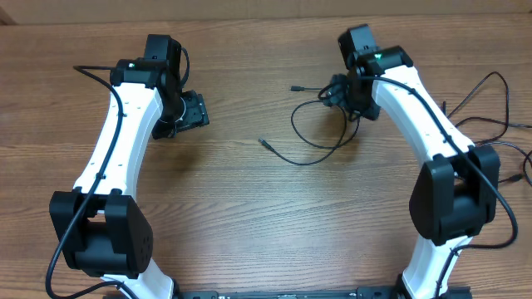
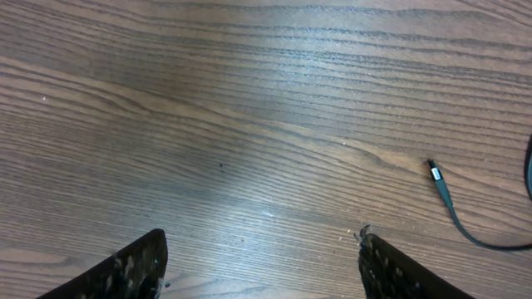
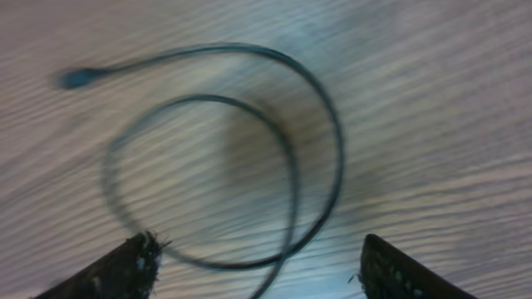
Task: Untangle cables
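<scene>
A thin black cable [image 1: 293, 116] lies in loose loops on the wooden table right of centre. One plug end [image 1: 263, 142] points toward the middle and another [image 1: 295, 88] lies farther back. My right gripper [image 1: 337, 90] hovers over the back of the loops. In the right wrist view it is open [image 3: 258, 242], with the blurred cable loop [image 3: 332, 149] and a plug [image 3: 75, 79] on the table between and ahead of its fingers. My left gripper [image 1: 193, 110] is open [image 2: 261, 241] over bare wood, and a cable end [image 2: 435, 174] lies well off to its right.
More thin black cords [image 1: 490, 124] trail across the table's right edge behind the right arm. The wooden tabletop [image 1: 249, 216] runs flat between both arms, whose bases stand at the front edge.
</scene>
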You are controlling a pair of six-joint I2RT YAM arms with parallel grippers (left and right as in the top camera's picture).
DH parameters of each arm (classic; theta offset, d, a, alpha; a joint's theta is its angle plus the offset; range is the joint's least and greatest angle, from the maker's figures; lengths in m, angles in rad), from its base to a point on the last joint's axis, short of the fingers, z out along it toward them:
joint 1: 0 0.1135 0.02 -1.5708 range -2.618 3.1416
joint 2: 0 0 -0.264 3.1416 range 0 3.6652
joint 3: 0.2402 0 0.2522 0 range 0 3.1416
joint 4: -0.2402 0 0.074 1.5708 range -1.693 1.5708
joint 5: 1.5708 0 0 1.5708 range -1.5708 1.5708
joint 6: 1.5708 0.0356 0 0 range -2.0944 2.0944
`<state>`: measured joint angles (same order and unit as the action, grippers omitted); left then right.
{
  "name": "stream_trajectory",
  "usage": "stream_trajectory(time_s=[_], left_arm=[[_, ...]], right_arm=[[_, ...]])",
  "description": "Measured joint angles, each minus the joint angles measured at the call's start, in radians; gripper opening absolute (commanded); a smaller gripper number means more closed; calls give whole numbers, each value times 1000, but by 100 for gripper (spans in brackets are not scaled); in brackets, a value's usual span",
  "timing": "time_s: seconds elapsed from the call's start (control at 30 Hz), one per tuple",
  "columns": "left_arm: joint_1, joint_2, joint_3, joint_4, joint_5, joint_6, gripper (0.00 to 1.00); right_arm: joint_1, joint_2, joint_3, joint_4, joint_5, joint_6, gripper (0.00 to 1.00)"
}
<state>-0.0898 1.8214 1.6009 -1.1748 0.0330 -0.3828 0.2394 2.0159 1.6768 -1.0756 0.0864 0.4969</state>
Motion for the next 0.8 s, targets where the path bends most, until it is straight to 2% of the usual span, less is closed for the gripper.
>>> stream_trajectory(time_s=[0.3,0.6,0.8], left_arm=[[0,0,0,1,0,0,73],[0,0,0,1,0,0,73],[0,0,0,0,0,0,73]], right_arm=[[-33,57,-87,28,-6,17,80],[-8,60,-147,85,-20,80,75],[-7,60,-196,100,-20,141,75]])
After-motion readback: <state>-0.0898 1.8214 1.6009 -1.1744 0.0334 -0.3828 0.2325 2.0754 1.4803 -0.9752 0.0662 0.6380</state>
